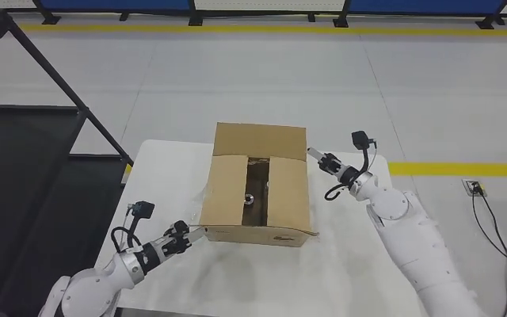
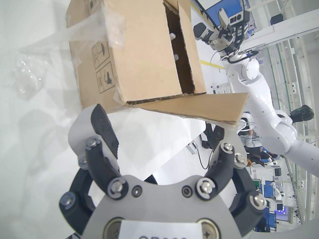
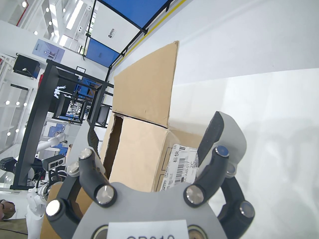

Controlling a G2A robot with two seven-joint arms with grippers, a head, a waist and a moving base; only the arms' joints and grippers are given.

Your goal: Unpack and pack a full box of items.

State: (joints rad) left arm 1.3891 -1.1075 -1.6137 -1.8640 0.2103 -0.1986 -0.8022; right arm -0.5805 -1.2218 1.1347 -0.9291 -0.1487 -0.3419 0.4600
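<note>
A brown cardboard box (image 1: 226, 190) stands in the middle of the white table (image 1: 333, 269). Its two top flaps lie nearly closed, with a dark gap between them, and the far flap (image 3: 147, 93) is folded up and outward. Small pale items (image 2: 176, 56) show through the gap. My left gripper (image 1: 196, 231) is at the box's near left corner, open (image 2: 162, 130), just under a flap that sticks out (image 2: 199, 108). My right gripper (image 1: 313, 152) is at the far right corner, open (image 3: 152, 138), with the box's labelled side (image 3: 174, 172) close ahead of its fingers.
Clear tape hangs off the box's side (image 2: 109, 26), and crumpled clear plastic (image 2: 25, 75) lies on the table beside it. A black metal frame (image 1: 55, 79) stands left of the table. The table's near side has bare room.
</note>
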